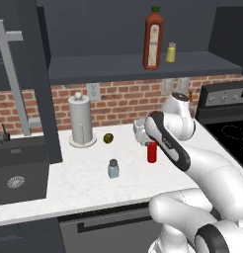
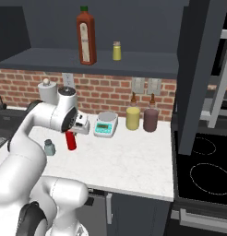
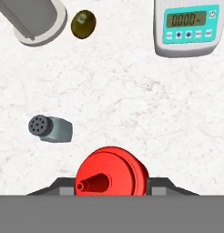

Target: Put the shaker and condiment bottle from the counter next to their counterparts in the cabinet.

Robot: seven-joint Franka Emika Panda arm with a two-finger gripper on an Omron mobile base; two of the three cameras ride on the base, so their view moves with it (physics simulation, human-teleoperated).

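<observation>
The gripper is clamped around the condiment bottle, a small red squeeze bottle, upright over the middle of the white counter. The shaker stands apart to its left, nearer the front edge, bare marble between them. Farther back sit a paper towel holder, a small dark fruit and a scale. Above, the cabinet shelf holds a tall sauce bottle and a yellow shaker, with open shelf to their left.

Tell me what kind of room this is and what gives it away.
A kitchen, rendered rather than real: a white marble-look counter against red brick, a stovetop with ring burners beside it, and a kitchen scale near two jars.
</observation>
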